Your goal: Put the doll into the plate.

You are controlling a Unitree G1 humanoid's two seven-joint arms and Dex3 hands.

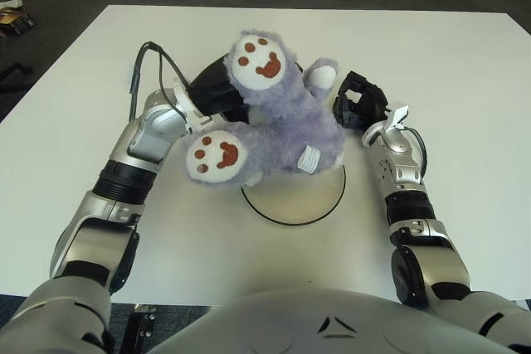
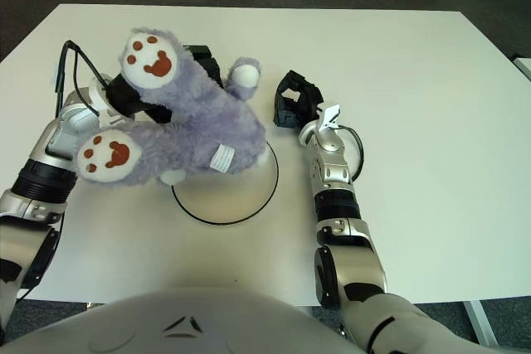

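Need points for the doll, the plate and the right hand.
doll [image 1: 286,130]: left eye view, purple belly.
plate [image 1: 319,209]: left eye view, bare inner surface near the black rim.
right hand [image 1: 358,101]: left eye view, black fingers beside the doll.

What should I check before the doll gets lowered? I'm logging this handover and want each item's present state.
1. Left hand grips the doll: ok, the doll is raised and the hand sits behind it.
2. Doll over the plate: ok in part; its body overlaps the plate's far rim, its feet stick out left.
3. Plate free of other things: ok on the part that shows.
4. Right hand out of the path: ok, it shows beside the doll, right of it, holding nothing.
5. Left fingers' hold secure: cannot tell, the doll hides them.
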